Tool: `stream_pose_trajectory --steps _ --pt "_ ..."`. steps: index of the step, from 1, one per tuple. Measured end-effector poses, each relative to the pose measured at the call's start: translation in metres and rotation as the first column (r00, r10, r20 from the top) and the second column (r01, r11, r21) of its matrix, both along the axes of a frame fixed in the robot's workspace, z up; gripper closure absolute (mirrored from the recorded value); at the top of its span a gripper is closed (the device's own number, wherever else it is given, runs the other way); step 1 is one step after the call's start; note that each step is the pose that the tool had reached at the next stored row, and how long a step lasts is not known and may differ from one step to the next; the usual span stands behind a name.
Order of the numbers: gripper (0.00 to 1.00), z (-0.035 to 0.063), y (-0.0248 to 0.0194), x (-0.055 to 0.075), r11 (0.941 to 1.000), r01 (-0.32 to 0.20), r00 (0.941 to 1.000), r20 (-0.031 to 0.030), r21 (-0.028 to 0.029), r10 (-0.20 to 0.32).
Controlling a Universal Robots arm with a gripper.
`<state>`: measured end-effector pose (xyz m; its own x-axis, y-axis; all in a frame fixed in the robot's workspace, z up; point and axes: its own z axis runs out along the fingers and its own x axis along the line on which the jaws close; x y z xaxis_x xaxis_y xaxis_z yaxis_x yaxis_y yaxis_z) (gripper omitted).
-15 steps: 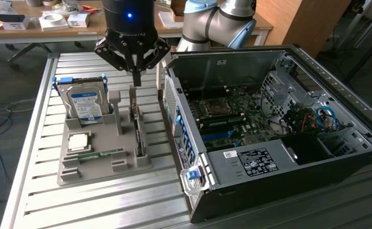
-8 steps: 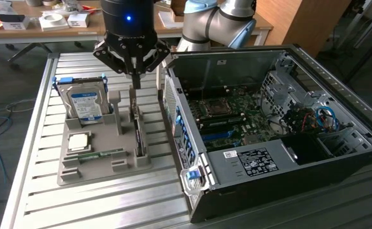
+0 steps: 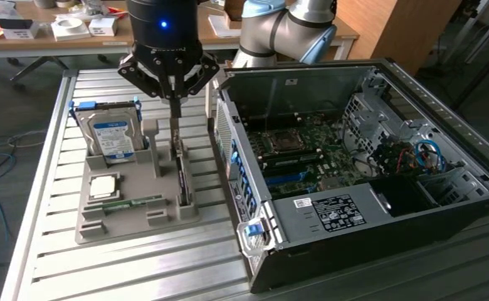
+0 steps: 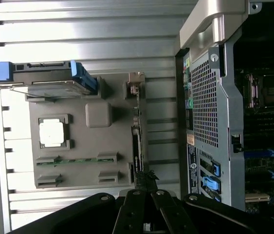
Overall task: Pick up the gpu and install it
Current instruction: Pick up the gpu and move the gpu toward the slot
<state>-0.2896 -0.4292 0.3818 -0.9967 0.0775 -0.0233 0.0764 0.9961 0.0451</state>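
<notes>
Pincer (image 3: 176, 110): pressed together, held above the gpu (image 3: 181, 179).
Gpu: stood on its edge in the grey tray (image 3: 119, 222), beside the computer case (image 3: 328, 251).

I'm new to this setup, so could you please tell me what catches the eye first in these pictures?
The open computer case with its bare motherboard dominates the exterior view's right. On that view's left the black claw, shut, hangs over a grey tray, closest to the gpu standing edge-on in it. A blue-labelled hard drive stands upright at the tray's far end.
</notes>
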Motion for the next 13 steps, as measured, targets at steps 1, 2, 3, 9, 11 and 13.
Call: stream_pose_trajectory --steps 1,2,3,9,11,13 --pt "0.89 0.0000 0.0000 0.0000 1.0000 0.000 1.0000 0.0000 0.0000 0.000" --pt "0.89 0.0000 0.0000 0.0000 1.0000 0.000 1.0000 0.0000 0.0000 0.000" --pt "0.89 0.0000 0.0000 0.0000 1.0000 0.000 1.0000 0.0000 0.0000 0.000" --pt "0.89 0.0000 0.0000 0.0000 1.0000 0.000 1.0000 0.0000 0.0000 0.000" --pt "0.89 0.0000 0.0000 0.0000 1.0000 0.000 1.0000 0.0000 0.0000 0.000" --pt "0.84 0.0000 0.0000 0.0000 1.0000 0.000 1.0000 0.0000 0.0000 0.000"
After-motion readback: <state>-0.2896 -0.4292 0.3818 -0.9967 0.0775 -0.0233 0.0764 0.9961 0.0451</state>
